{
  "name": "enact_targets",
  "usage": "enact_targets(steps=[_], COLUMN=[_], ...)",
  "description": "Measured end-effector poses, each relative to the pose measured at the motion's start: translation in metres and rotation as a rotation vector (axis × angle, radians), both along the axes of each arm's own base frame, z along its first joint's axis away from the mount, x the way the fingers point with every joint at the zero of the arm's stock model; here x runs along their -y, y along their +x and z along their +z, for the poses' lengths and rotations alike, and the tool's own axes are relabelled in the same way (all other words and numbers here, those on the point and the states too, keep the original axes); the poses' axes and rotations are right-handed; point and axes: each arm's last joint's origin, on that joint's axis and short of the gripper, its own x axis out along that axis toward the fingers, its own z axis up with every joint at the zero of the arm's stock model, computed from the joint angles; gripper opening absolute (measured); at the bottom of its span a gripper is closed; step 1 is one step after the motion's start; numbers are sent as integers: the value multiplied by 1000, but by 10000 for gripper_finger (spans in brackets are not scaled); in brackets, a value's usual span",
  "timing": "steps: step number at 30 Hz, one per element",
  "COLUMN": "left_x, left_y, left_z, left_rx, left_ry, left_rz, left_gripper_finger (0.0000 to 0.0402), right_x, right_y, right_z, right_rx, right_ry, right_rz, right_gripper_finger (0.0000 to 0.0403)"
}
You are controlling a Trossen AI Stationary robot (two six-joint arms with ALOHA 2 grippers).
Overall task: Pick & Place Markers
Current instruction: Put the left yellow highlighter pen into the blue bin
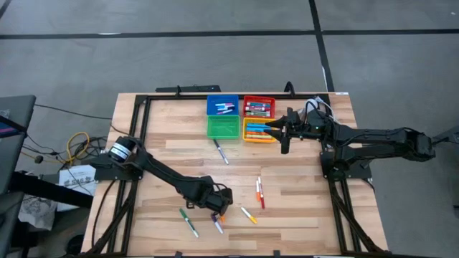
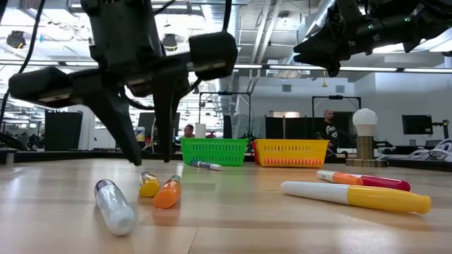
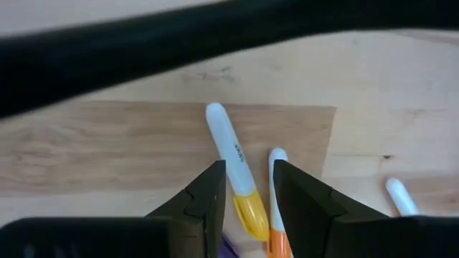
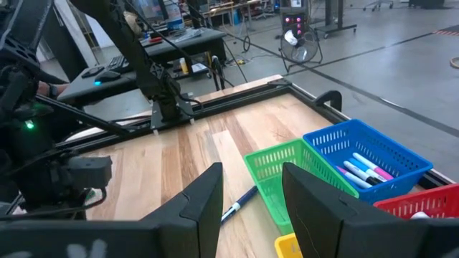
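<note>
While the left gripper (image 1: 219,208) hangs low over the table's near edge with its fingers spread astride a yellow-capped marker (image 3: 236,168), an orange-capped marker (image 3: 276,208) lies just beside it; more markers (image 1: 259,192) lie scattered mid-table, and farther off the right gripper (image 1: 278,130) hovers, fingers apart and holding nothing, above the yellow bin (image 1: 251,136)

- Even, bright light falls from above on the table (image 1: 301,215); shadows there are soft and short.
- In the low view, ceiling lamps (image 2: 282,67) glare; the left gripper (image 2: 152,159) shows dark against them.
- The nearest markers (image 2: 116,206) are blurred, and the far bins (image 2: 214,150) are sharper.
- The left wrist view is soft, with a dark blurred bar (image 3: 179,43) across it.
</note>
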Motion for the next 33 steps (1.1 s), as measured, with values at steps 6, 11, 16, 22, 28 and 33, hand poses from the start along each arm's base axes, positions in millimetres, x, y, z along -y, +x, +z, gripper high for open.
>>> enact_targets(steps=[6,11,16,22,28,33], left_x=[-1,2,4,3,-3,-4], left_y=[1,0,0,0,-8,-10], left_z=[-3,-8,-16,-19,-20,-21], left_rx=[-10,-40,-62,-78,-170,-190], left_ry=[-3,-31,-35,-33,12,27], left_rz=[4,4,3,4,8,-12], left_gripper_finger=[117,117,117,117,117,117], right_x=[0,0,0,0,0,0], right_y=[0,0,0,0,0,0], right_z=[0,0,0,0,0,0], right_rx=[0,1,1,1,0,1], right_ry=[0,0,0,0,0,0], right_rz=[0,0,0,0,0,0], right_gripper_finger=[133,134,133,134,134,133])
